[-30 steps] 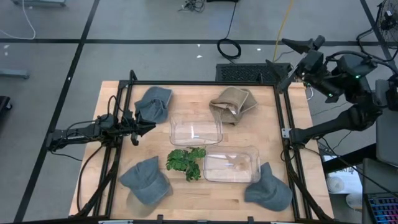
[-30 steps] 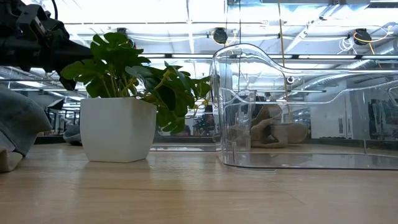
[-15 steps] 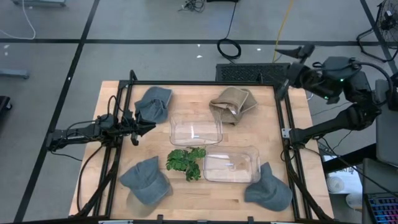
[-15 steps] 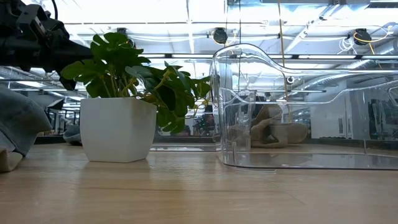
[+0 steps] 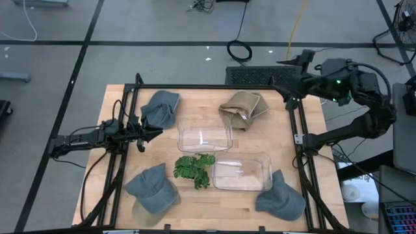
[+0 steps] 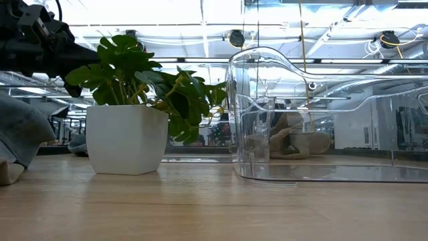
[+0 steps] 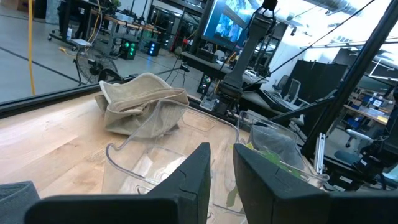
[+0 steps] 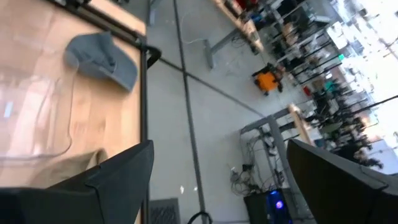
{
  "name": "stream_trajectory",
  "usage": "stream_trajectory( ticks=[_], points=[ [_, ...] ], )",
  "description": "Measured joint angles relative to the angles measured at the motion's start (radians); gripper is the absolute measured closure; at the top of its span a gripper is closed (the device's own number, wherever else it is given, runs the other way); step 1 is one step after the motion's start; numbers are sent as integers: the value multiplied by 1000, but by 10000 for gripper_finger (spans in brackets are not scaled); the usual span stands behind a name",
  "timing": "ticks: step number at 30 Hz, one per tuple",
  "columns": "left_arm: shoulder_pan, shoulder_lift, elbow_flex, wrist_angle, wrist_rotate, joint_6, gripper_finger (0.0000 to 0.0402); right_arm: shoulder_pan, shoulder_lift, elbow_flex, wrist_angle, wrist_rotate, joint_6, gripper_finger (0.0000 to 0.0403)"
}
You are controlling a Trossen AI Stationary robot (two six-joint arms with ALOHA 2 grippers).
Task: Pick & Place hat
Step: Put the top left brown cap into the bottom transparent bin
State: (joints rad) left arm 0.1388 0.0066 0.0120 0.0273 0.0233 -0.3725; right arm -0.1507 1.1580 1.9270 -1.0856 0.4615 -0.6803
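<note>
Several hats lie flat on the wooden table (image 5: 273,130): a grey hat (image 5: 159,108) at the far left, a tan hat (image 5: 242,109) at the far middle, a grey hat (image 5: 153,189) at the near left and a grey hat (image 5: 281,197) at the near right. My left gripper (image 5: 155,134) rests level at the table's left edge, its fingers (image 7: 198,163) a narrow gap apart with nothing between them. My right gripper (image 5: 290,70) hangs high over the far right corner, wide open (image 8: 214,155) and empty, pointing left, past the table's far edge.
Two clear plastic bins (image 5: 205,134) (image 5: 242,171) stand at mid-table. A potted plant (image 5: 194,169) in a white pot (image 6: 127,139) sits left of the near one. A black frame rail (image 5: 300,140) runs along each side. Cables and a black mat lie on the floor beyond the far edge.
My right gripper has stayed over the far right corner. It has sunk a little, rolled about its own axis, and stayed open. My left arm and the hats have kept still.
</note>
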Motion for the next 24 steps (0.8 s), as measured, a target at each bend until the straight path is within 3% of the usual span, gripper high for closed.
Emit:
stream_trajectory(
  ticks=[24],
  points=[
    [0, 0, 0, 0, 0, -1, 325, -515, 129, 0, -3, -387, -180, 46]
  ],
)
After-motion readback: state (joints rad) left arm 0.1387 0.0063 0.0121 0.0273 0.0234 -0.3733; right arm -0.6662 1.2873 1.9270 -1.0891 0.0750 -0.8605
